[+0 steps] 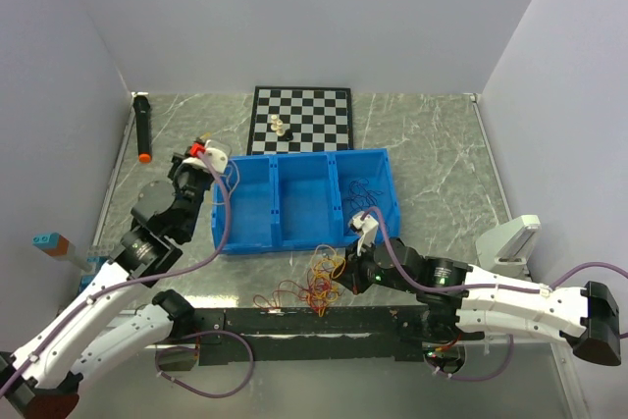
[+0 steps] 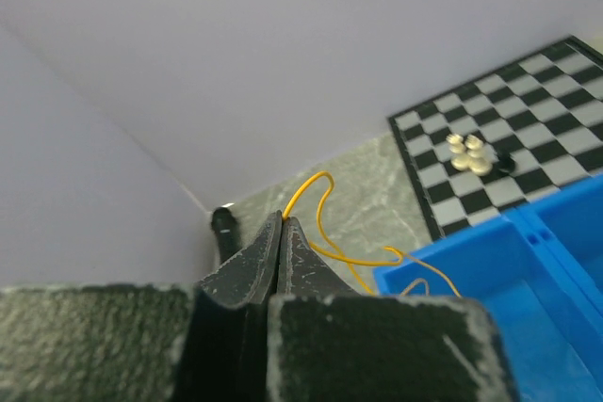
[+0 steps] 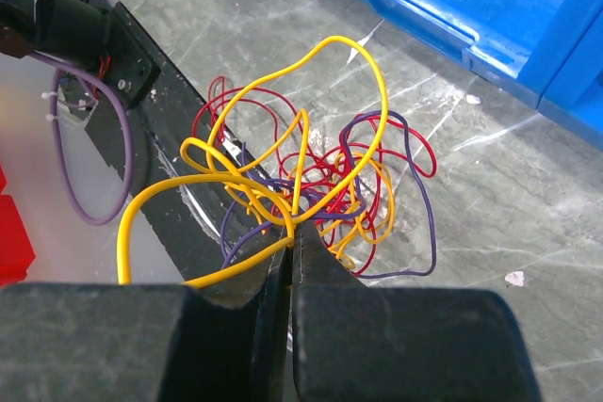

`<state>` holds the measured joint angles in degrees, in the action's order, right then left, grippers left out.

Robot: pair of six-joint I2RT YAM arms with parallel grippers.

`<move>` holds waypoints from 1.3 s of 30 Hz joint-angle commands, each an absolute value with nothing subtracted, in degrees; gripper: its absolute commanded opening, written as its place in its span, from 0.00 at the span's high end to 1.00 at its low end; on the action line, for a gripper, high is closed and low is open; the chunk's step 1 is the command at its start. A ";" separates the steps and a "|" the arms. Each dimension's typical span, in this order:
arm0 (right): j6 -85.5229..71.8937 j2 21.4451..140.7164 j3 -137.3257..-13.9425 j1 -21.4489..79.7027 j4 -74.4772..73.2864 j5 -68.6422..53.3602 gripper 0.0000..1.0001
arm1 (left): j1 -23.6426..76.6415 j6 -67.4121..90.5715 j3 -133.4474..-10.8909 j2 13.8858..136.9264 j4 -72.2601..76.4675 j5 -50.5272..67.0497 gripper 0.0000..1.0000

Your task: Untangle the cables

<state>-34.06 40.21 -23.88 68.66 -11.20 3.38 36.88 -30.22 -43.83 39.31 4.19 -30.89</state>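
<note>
A tangle of red, yellow and purple cables (image 1: pixel 312 287) lies on the marble table just in front of the blue bin (image 1: pixel 258 205). In the right wrist view the tangle (image 3: pixel 325 181) sits right ahead of my right gripper (image 3: pixel 292 235), which is shut on a thick yellow cable (image 3: pixel 236 265) at the tangle's near edge. My right gripper (image 1: pixel 340 267) is low beside the tangle. My left gripper (image 1: pixel 203 157) is raised at the bin's far left corner. It (image 2: pixel 282 219) is shut on a thin yellow cable (image 2: pixel 322 185) that loops down toward the bin (image 2: pixel 528 270).
The bin has three compartments; a dark cable (image 1: pixel 365 193) lies in the right one. A chessboard (image 1: pixel 324 105) with a few pieces (image 1: pixel 279 127) lies behind it. A black marker with an orange tip (image 1: pixel 143 130) lies far left. A black rail (image 1: pixel 314 321) runs along the front.
</note>
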 commanded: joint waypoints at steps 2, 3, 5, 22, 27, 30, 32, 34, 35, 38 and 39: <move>-35.16 39.73 -23.82 69.17 -8.79 3.25 1.00 | 36.74 -27.51 -44.82 41.39 2.99 -26.10 0.99; -35.16 39.64 -23.73 69.17 -8.79 3.34 1.00 | 36.74 -27.77 -44.74 42.09 3.25 -26.63 0.99; -35.16 39.55 -23.73 69.08 -8.96 3.43 1.00 | 36.74 -27.77 -44.74 43.50 3.51 -27.16 0.99; -35.51 39.46 -23.03 69.08 -8.79 3.95 1.00 | 36.65 -31.12 -62.12 57.56 14.15 -23.38 0.99; -36.12 38.67 -22.33 69.08 -8.96 4.39 1.00 | 36.74 -27.96 -61.26 56.26 11.43 -24.16 0.99; -36.39 38.23 -21.80 69.17 -8.88 4.57 1.00 | 36.83 -26.20 -58.99 54.15 8.09 -25.13 0.99; -36.39 38.06 -21.62 69.08 -8.88 4.66 1.00 | 36.74 -26.28 -56.70 52.30 7.21 -25.58 0.99; -36.12 38.06 -21.62 69.08 -8.96 4.66 1.00 | 36.74 -26.54 -54.85 50.72 7.03 -25.84 0.99; -36.04 38.14 -21.62 69.00 -8.96 4.66 1.00 | 36.83 -26.63 -54.23 50.10 6.94 -25.93 0.99; -35.86 38.76 -21.97 69.17 -8.96 4.57 1.00 | 36.74 -27.86 -54.14 49.13 7.73 -26.19 0.99; -35.86 38.93 -21.97 69.08 -8.88 4.48 1.00 | 36.83 -28.91 -54.31 49.13 8.87 -26.19 0.99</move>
